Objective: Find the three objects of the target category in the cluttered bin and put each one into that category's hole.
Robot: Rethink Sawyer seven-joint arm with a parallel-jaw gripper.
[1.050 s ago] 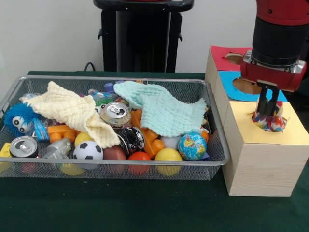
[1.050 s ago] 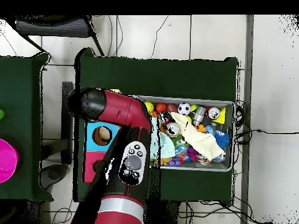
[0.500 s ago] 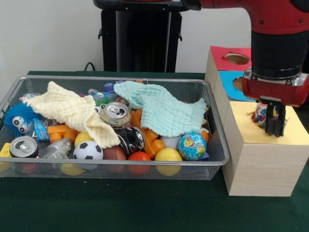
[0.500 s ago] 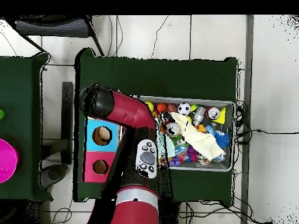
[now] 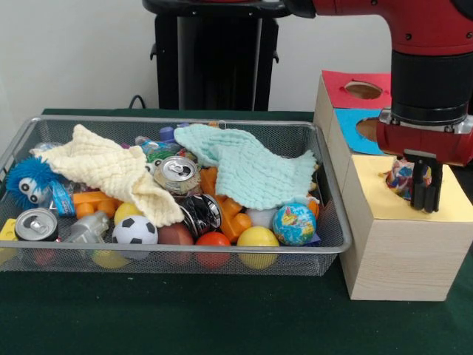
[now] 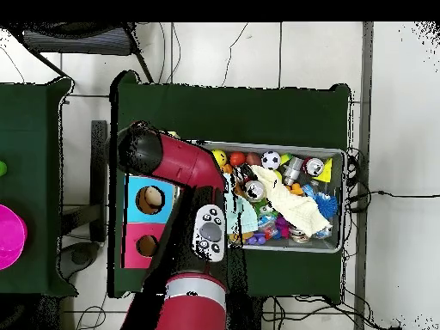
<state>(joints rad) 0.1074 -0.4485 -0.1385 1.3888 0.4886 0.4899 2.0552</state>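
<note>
- We see the red and black robot arm coming down at the right of the front view, with its black gripper [image 5: 424, 194] over the yellow top of the wooden sorting box [image 5: 399, 248].
- The jaws stand narrow, nearly together, and we see nothing held between them.
- The multicoloured patterned soft ball [image 5: 403, 176] sits in the hole of the yellow top, just left of and behind the gripper. Part of it shows above the rim, so we judge that it is not fully through the hole.
- We think the gripper stands so close to this ball because the ball belongs in this hole; perhaps a push from above is needed to send it down.
- The box has two more tops farther back, a blue one [image 5: 353, 137] and a red one [image 5: 341, 89], each with its own round hole for another category.
- The silver wire mesh bin [image 5: 329, 192] stands to the left of the box, touching or almost touching it, so the way from bin to hole is short.
- In the bin we see other balls: a globe-printed ball [image 5: 294, 224], a black and white football [image 5: 134, 231], a yellow ball [image 5: 257, 239] and a red ball [image 5: 213, 241], all near the front wall.
- A pale yellow cloth [image 5: 111, 170] and a mint green cloth [image 5: 247, 170] lie over the clutter and hide things under them, so the search may call for moving them aside.
- In the overhead view the arm covers the yellow top, so the ball does not show there.
</note>
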